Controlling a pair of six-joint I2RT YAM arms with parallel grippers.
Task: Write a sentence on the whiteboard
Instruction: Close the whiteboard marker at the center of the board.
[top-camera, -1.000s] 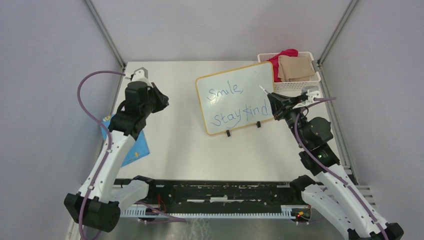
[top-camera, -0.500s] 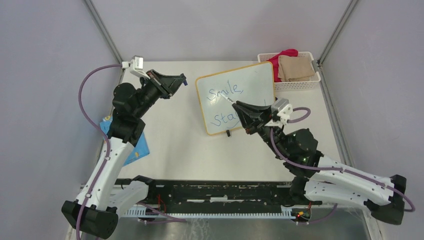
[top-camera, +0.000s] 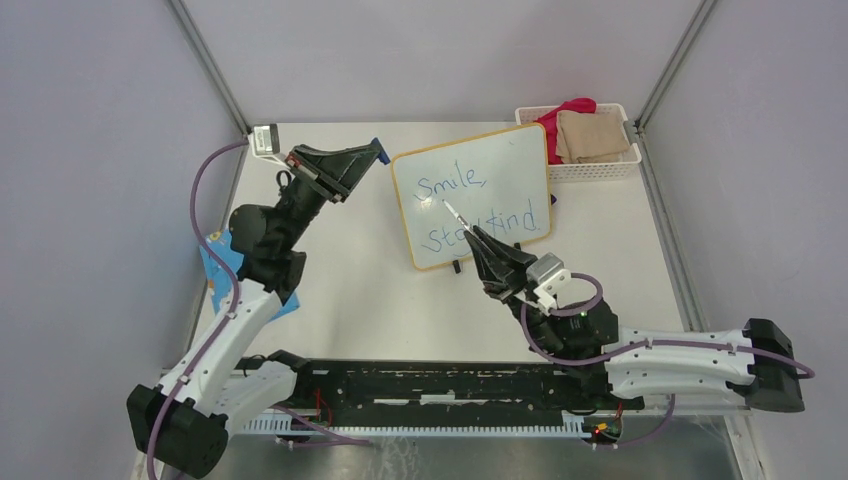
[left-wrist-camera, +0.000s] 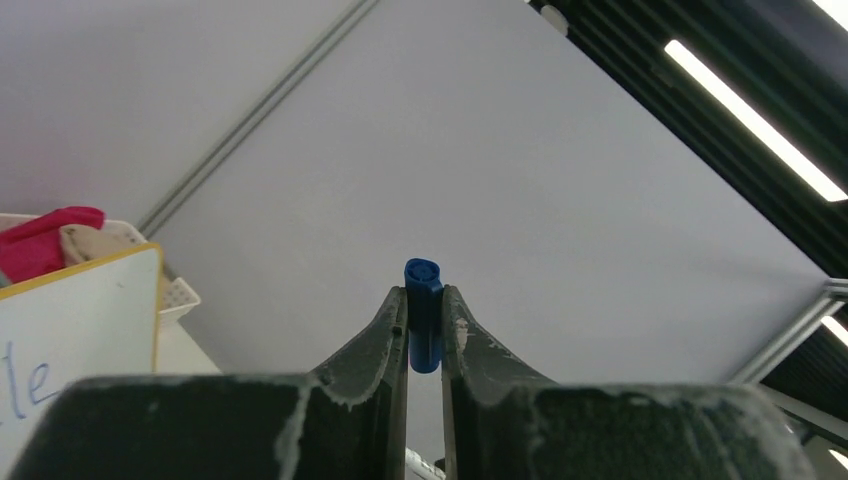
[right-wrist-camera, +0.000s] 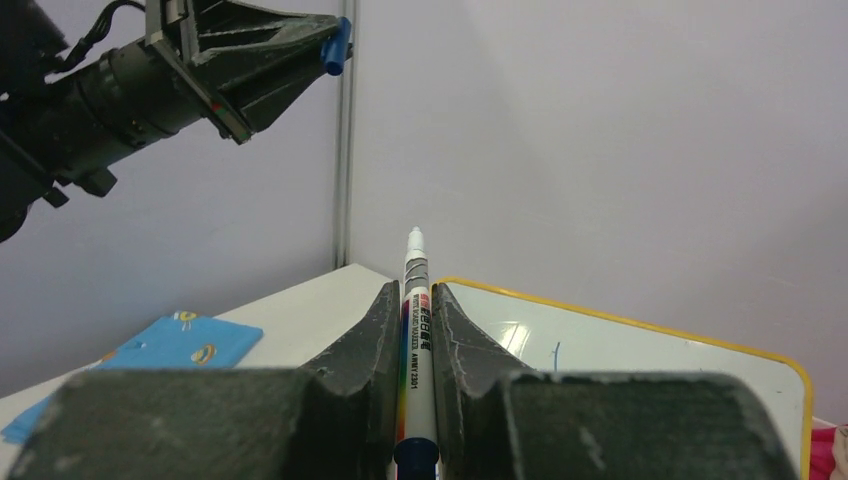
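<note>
1. Left tool (top-camera: 372, 152), from above: pressed shut on a blue cap (top-camera: 377, 147), raised over the counter (top-camera: 350, 290) just left of the whiteboard (top-camera: 520, 160). Right tool (top-camera: 470, 233): pinching a marker (top-camera: 453, 213), tip in front of the board between the two lines of the sentence (top-camera: 450, 186), "Smile," and "Stay kind"; contact unclear. Whiteboard propped up at far middle, basket (top-camera: 600, 170) behind its right corner, blue card (top-camera: 222, 262) under the left arm.
2. Left wrist: cap (left-wrist-camera: 423, 275) upright between closed fingers; whiteboard corner (left-wrist-camera: 90, 300) at lower left.
3. Right wrist: marker (right-wrist-camera: 416, 262) gripped lengthwise, tip up; whiteboard (right-wrist-camera: 650, 360) beyond at right.
</note>
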